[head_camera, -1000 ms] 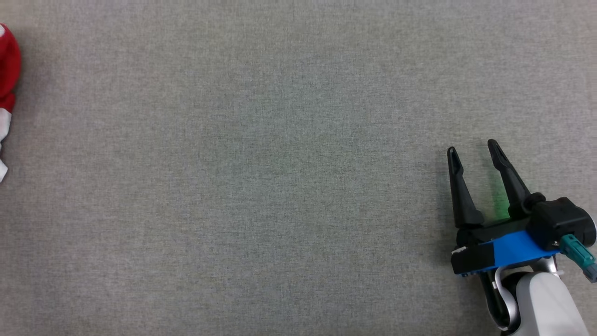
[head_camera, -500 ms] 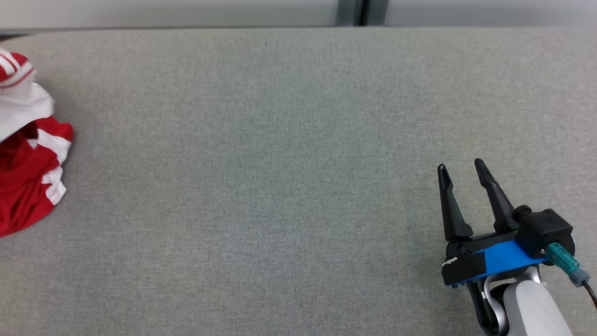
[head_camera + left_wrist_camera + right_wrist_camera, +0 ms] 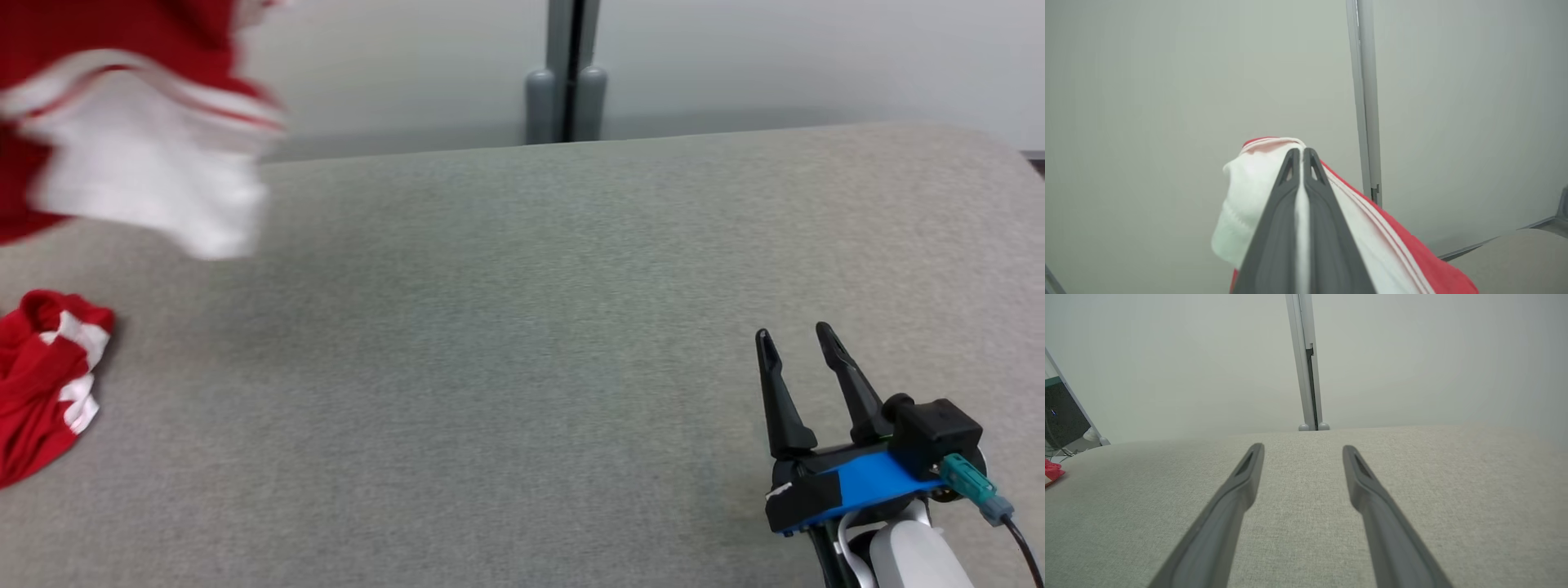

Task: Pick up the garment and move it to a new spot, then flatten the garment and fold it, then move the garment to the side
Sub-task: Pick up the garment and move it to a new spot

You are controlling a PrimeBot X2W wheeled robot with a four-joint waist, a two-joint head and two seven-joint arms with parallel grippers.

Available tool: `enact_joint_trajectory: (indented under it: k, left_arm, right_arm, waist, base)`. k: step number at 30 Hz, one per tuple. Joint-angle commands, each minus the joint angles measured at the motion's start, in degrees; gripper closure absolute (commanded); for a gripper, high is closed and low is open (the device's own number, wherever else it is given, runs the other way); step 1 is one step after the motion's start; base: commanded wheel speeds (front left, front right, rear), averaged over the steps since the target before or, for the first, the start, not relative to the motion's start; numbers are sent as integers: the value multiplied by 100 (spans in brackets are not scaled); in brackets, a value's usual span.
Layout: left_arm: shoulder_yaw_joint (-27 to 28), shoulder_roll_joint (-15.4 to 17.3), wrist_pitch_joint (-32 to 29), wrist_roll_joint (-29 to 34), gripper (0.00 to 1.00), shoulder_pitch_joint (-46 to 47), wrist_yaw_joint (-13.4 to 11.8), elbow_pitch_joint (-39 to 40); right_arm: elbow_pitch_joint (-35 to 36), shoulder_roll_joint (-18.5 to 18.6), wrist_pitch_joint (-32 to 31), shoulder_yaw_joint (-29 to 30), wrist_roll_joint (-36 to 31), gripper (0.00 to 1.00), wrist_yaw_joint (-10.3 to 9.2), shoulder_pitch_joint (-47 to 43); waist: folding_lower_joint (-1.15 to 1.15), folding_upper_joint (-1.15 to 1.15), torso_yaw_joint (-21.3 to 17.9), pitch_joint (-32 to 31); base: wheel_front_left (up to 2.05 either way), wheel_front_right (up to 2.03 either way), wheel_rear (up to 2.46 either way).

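The garment [image 3: 139, 155] is red with white panels and stripes. It hangs blurred at the upper left of the head view, and a lower red-and-white bunch [image 3: 41, 376] rests on the grey table at the left edge. In the left wrist view my left gripper [image 3: 1301, 152] is shut on the garment [image 3: 1241, 204], with white cloth pinched between the fingers and draping off both sides. My right gripper [image 3: 793, 332] stands open over the table at the lower right, nothing between its fingers [image 3: 1241, 486]. A red scrap of the garment [image 3: 1051, 471] shows at the far left of the right wrist view.
The grey fabric table [image 3: 522, 343] stretches wide between the garment and my right gripper. Its far edge [image 3: 653, 135] runs below a pale wall with a vertical grey post [image 3: 571, 73]. A dark object [image 3: 1061, 416] stands beyond the table's left end.
The head camera has tilted up, bringing the table's far edge and the wall into view. The left gripper has shut on the garment, which now hangs raised at the upper left.
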State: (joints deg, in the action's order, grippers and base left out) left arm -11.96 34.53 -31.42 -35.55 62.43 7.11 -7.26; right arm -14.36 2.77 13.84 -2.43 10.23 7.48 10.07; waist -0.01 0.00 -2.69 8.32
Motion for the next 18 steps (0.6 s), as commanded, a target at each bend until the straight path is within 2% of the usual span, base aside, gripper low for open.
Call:
enact_joint_trajectory:
  k: [1,11,15,18]
  left_arm:
    - [-157,-181,-11,-140,100,89,36,103]
    - [-1131,-981,194,-643,100,-898,45,358]
    - [-1531,-1306,516,-679,100,-1626,45,81]
    - [-1744,-1553,860,-656,100,-2168,9,-416]
  right_arm:
    - [5,24,27,-17,38,0,3,-35]
    - [38,22,47,-137,123,0,3,23]
    - [16,20,54,-163,131,0,3,22]
    - [4,22,52,-206,143,0,3,42]
  waist:
    - [1,0,-187,-87]
    - [1,0,-896,7]
    - [1,0,-1106,72]
    - [1,0,-1241,116]
  base:
    - [0,0,0]
    - [0,0,0]
    - [0,0,0]
    - [0,0,0]
